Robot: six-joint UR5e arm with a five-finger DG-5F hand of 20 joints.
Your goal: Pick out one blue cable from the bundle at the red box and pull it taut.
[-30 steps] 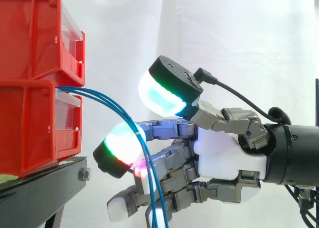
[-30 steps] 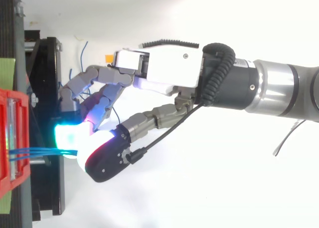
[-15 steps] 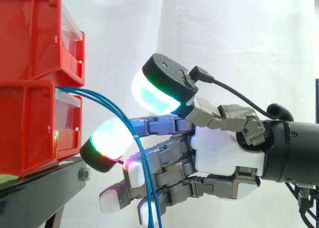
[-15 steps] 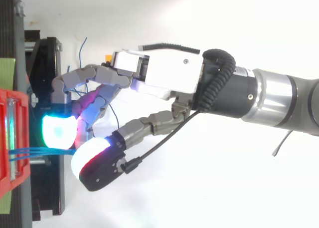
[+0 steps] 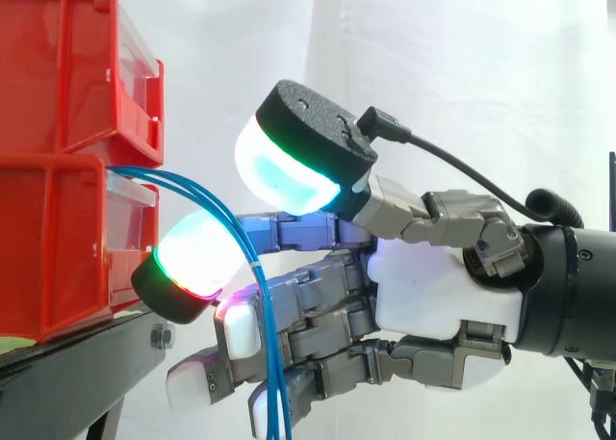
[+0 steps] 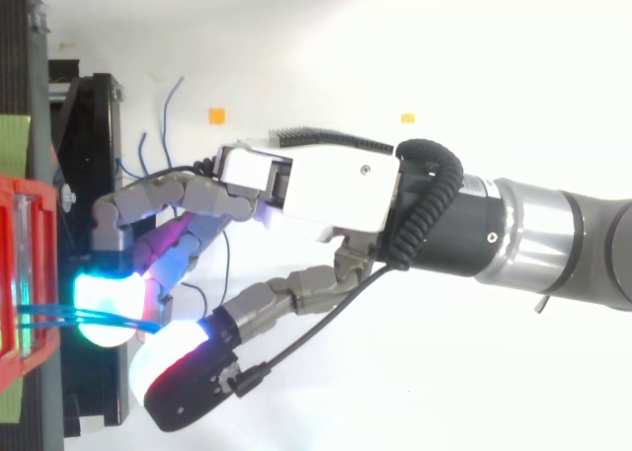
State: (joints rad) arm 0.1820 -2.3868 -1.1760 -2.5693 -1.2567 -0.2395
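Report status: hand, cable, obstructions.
Hand open, fingers at the bundle. Blue cables hang slack from red box, none pinched. No obstruction seen.

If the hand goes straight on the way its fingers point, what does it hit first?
Likely the lower red bin: the hand's fingers point at its front, just short of it. The blue cables cross them; depth unclear.

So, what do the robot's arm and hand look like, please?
The hand has a white, boxy palm and grey metal fingers. Its thick fingertip pads have black backs and glow white, cyan and green, with red and magenta at some edges. The arm is a round tube, black at the wrist, then silver-grey.
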